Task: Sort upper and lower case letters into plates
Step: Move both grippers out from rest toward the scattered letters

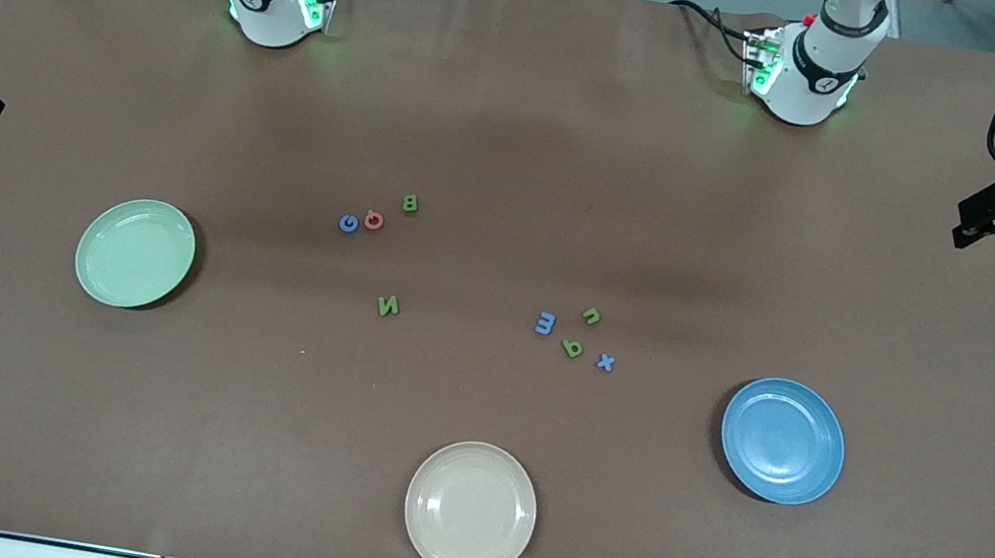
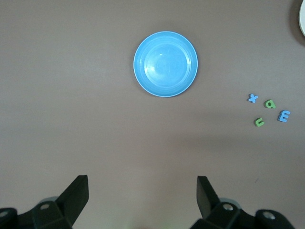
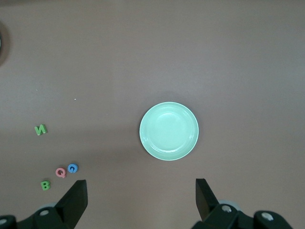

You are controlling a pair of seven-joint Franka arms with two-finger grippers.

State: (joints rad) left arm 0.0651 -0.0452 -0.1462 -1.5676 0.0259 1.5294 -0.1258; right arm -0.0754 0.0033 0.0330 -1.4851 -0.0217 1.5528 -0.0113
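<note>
The mint green plate [image 1: 135,253] is seen at left of the front view, near capitals B, G, Q, N [image 1: 388,306]; the blue plate [image 1: 782,441] at right, near lowercase letters [image 1: 575,336]. The left end effector [image 2: 143,198] and right end effector [image 3: 141,200] are held spread, empty, above the bench [image 1: 522,123].

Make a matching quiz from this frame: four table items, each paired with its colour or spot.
Items:
1. N
2. x
3. Q
4. cream plate

Descriptions:
A. pink, between a blue letter and the B
B. nearest the front camera, at the table's middle
C. green, alone, between the green plate and the lower-case cluster
D. blue, the letter closest to the blue plate

Pairs: 1-C, 2-D, 3-A, 4-B
</note>
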